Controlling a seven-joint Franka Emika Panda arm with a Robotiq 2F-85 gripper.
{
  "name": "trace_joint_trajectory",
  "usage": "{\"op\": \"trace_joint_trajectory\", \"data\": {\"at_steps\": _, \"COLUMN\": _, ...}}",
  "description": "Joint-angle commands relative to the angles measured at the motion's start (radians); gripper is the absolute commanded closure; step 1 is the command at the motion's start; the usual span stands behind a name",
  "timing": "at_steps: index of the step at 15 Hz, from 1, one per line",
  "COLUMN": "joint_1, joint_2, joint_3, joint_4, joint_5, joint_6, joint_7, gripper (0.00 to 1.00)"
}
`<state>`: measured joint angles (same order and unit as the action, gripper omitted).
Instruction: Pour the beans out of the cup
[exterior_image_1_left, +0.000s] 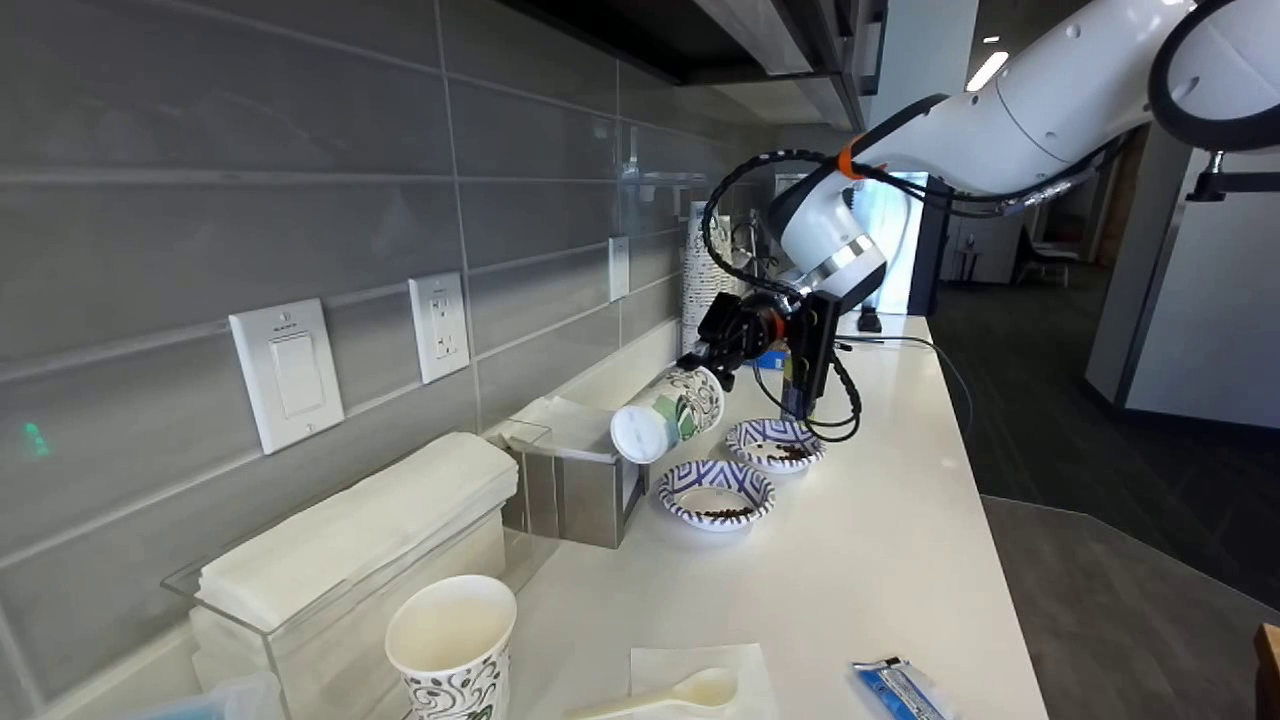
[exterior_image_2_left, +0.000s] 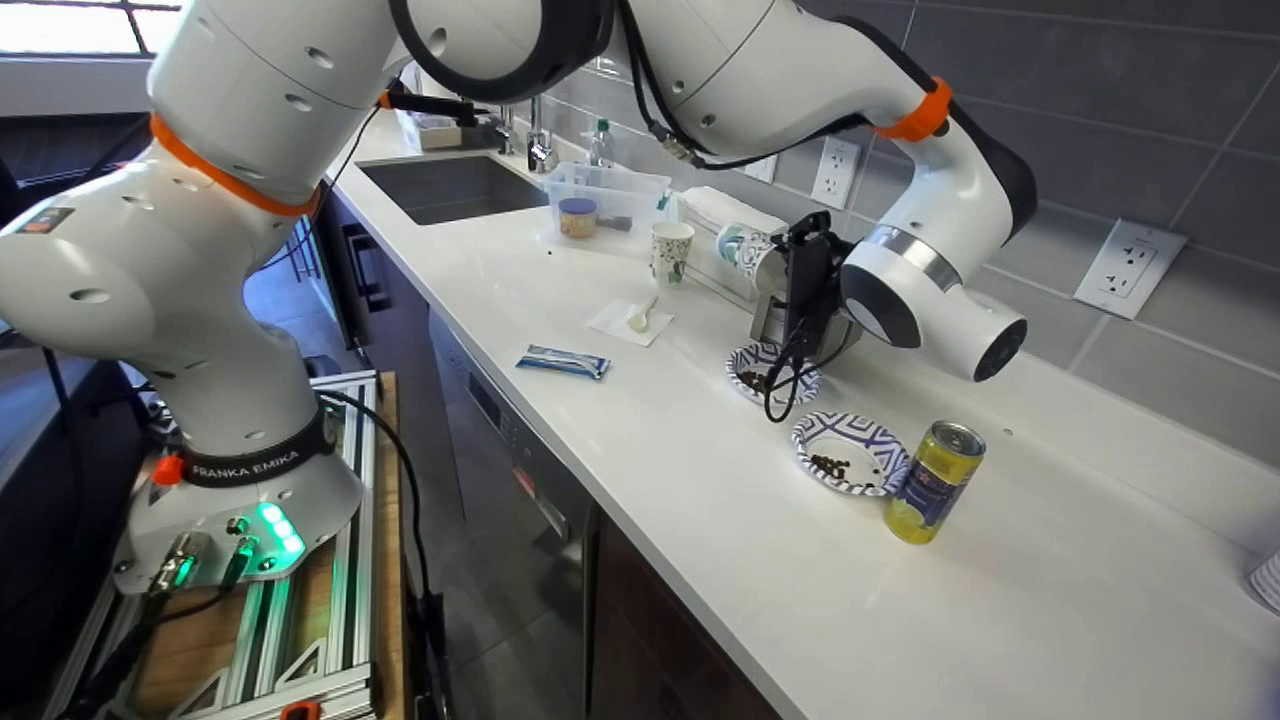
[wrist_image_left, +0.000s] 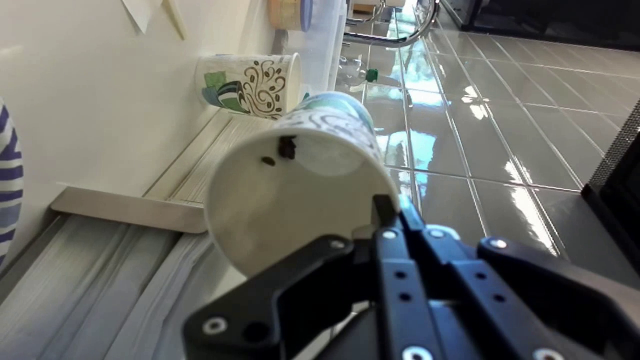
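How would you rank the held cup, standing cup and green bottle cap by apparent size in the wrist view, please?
Largest to smallest:
Held cup, nearest the camera
Standing cup
Green bottle cap

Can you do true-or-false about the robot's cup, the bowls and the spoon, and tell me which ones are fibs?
The pincer holds the cup by its rim. True.
The cup stands upright. False: it is tipped sideways in the air.
The cup is totally empty. False: the wrist view shows some dark beans inside.
Both blue-patterned bowls have dark beans in them. True.
The spoon lies on a napkin. True.
The spoon is bright red. False: it is pale.
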<state>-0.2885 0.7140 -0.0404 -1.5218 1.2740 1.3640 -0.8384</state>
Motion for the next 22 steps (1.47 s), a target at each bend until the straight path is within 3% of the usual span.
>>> {"op": "trace_joint_trajectory", "data": {"at_steps": 1, "joint_1": -0.022, "joint_2": 0.048, "joint_3": -0.001, "joint_4": 0.039, "joint_5": 0.046, "joint_6": -0.056, "joint_7": -0.017, "gripper": 0.99}}
{"op": "trace_joint_trajectory", "data": {"at_steps": 15, "joint_1": -0.032, "joint_2": 0.024, "joint_3": -0.009, "joint_4": -0.042, "joint_5": 0.121, "joint_6": -0.095, "joint_7": -0.086, "gripper": 0.99}}
{"op": "trace_joint_trajectory", "data": {"at_steps": 22, "joint_1": -0.058, "joint_2": 0.025, "joint_3": -0.018, "joint_4": -0.102, "joint_5": 0.224, "joint_6": -0.146, "joint_7": -0.161, "gripper": 0.99}}
